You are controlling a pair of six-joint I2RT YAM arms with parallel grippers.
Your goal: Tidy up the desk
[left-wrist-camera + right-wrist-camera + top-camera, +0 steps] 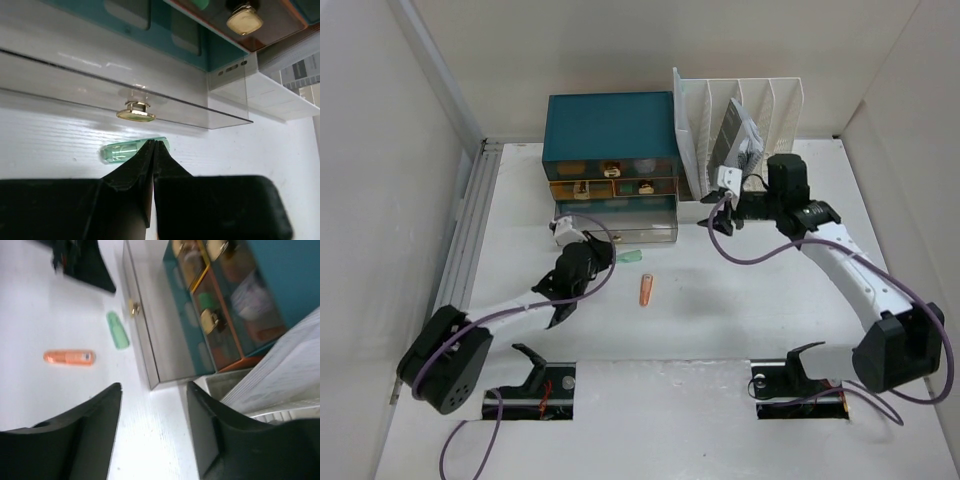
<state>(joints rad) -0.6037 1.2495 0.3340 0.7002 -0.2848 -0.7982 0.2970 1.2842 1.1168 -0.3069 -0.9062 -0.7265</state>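
Observation:
The white desk [750,310] holds a teal drawer box [610,125] whose clear bottom drawer [625,228] stands pulled out. A green capsule-shaped item [628,257] lies just in front of that drawer, and an orange one [646,289] lies nearer. My left gripper [608,261] is shut, and in the left wrist view [154,143] its tips overlap the green item [120,151] without holding it. My right gripper [721,224] is open and empty over bare desk by the drawer's right corner. It also shows in the right wrist view [152,390].
A white slotted file rack [735,115] with papers stands right of the drawer box. The clear drawer has a gold knob [136,111]. The upper small drawers hold small things. White walls [380,200] surround the desk.

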